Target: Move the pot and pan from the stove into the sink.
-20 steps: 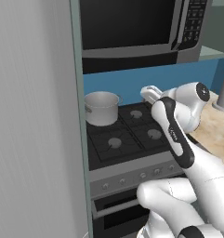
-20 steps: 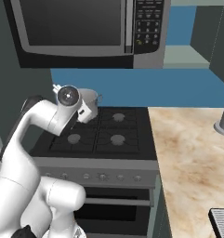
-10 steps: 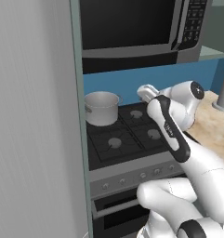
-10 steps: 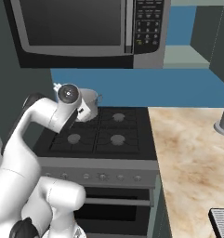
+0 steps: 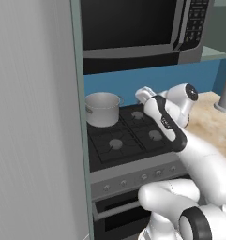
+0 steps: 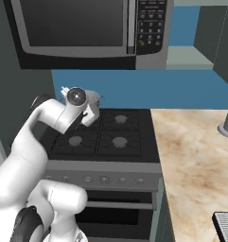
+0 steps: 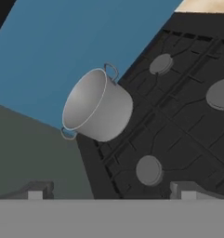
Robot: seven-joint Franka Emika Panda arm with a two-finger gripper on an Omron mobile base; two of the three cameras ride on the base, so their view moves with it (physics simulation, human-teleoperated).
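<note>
The silver-grey cylindrical metal pot (image 7: 98, 106) stands upright on the black gas stove's (image 5: 133, 136) rear-left burner, ahead of the wide-spread, empty gripper (image 7: 111, 191).

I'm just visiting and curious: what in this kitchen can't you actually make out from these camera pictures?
- Gripper: in the hand view only its two tips peek above the bottom band.
- Pot: in the right base view the arm hides nearly all of it.
- Stove: the arm covers its right edge in the left base view.
- Pot's inside bottom: hand view sees only its wall.

White rounded arm segs w/ dark joints, black forearm band.
</note>
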